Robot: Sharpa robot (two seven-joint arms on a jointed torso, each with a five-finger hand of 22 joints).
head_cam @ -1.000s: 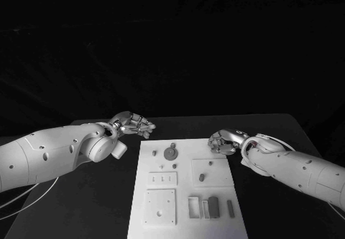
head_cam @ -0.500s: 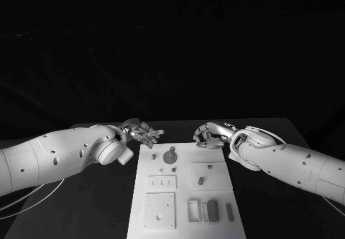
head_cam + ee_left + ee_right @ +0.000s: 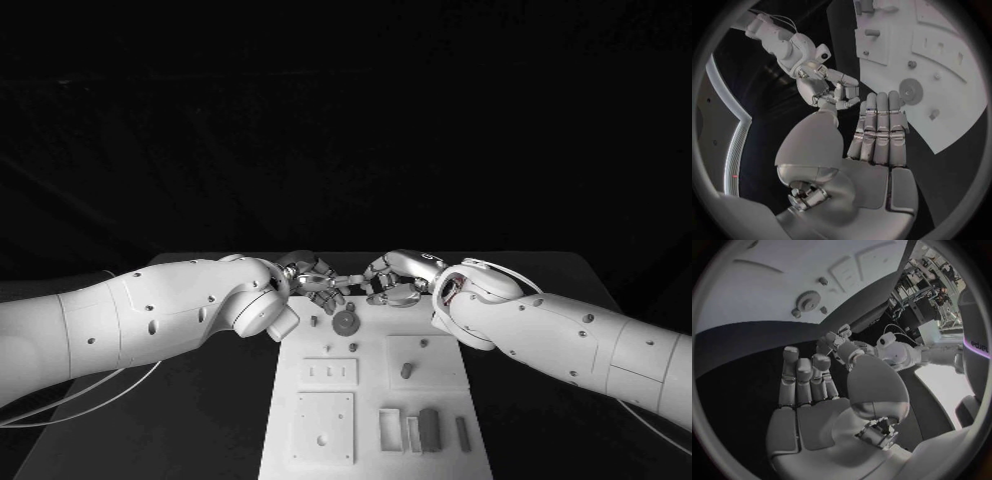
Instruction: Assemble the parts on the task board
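At the far end of the task board (image 3: 382, 400), my left hand (image 3: 315, 283), empty with fingers apart, and right hand, which seems to hold a small part, hover nearly touching above the round part (image 3: 346, 323), so I judge they may collide reaching together.

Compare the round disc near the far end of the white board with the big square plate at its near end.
The round disc is dark and small; the square plate is white and far larger. The disc lies just below both robot hands; the plate lies toward the robot, apart from them. Both lie flat on the board.
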